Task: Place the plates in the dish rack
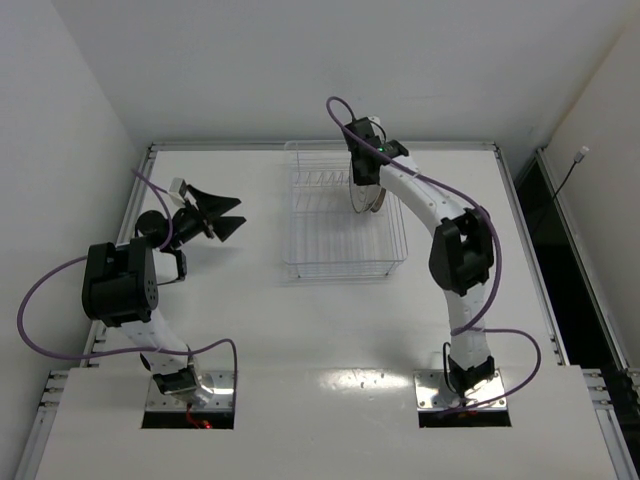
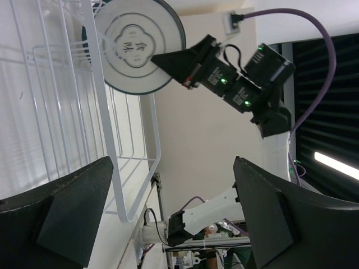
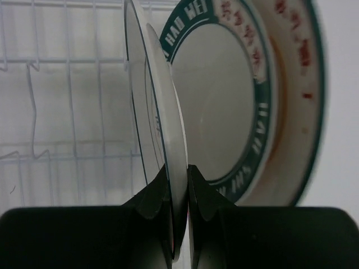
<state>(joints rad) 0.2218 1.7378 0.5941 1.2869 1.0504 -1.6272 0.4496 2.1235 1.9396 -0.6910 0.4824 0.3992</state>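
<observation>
The dish rack is a clear wire basket at the table's middle back. My right gripper is shut on the rim of a white plate with thin black rings, held on edge over the rack's right back part. In the right wrist view the gripper pinches that plate. Just behind it stand the teal-rimmed plate and the orange-rimmed plate. The left wrist view shows a plate's stamped back and the rack's wires. My left gripper is open and empty, left of the rack.
The rack's front half holds nothing. White walls close in the table at the back and left. A dark gap runs along the table's right edge. Purple cables hang off both arms.
</observation>
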